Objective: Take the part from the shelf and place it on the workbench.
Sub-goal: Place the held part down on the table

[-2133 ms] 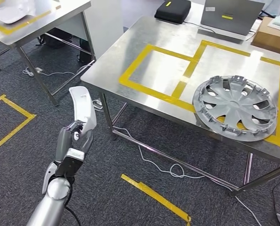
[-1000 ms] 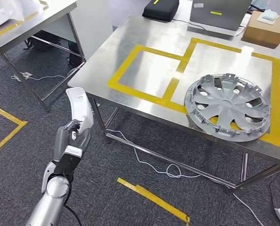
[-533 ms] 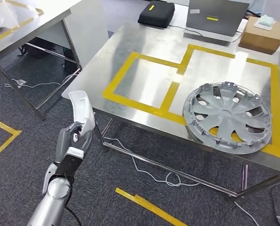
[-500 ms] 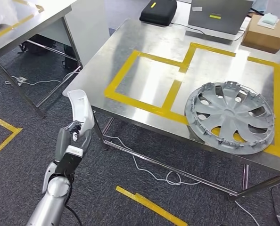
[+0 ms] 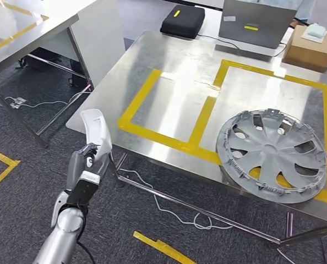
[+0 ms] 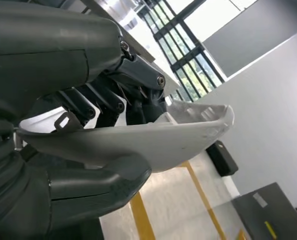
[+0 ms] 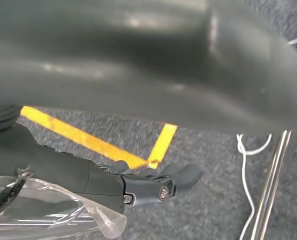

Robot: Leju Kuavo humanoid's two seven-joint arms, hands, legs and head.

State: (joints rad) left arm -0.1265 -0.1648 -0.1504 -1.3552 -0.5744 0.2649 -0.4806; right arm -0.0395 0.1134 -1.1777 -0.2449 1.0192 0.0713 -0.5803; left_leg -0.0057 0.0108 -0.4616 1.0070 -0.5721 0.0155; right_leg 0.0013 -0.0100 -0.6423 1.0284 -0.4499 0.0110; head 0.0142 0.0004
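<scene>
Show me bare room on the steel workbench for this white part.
The left yellow-taped square lies bare, nearest the left hand gripping the white curved plastic part. The right square is crowded by the grey wheel cover.

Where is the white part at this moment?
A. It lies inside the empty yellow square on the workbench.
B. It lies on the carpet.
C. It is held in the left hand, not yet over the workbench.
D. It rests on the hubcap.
C: the left hand grips the white part above the carpet, short of the workbench edge.
</scene>
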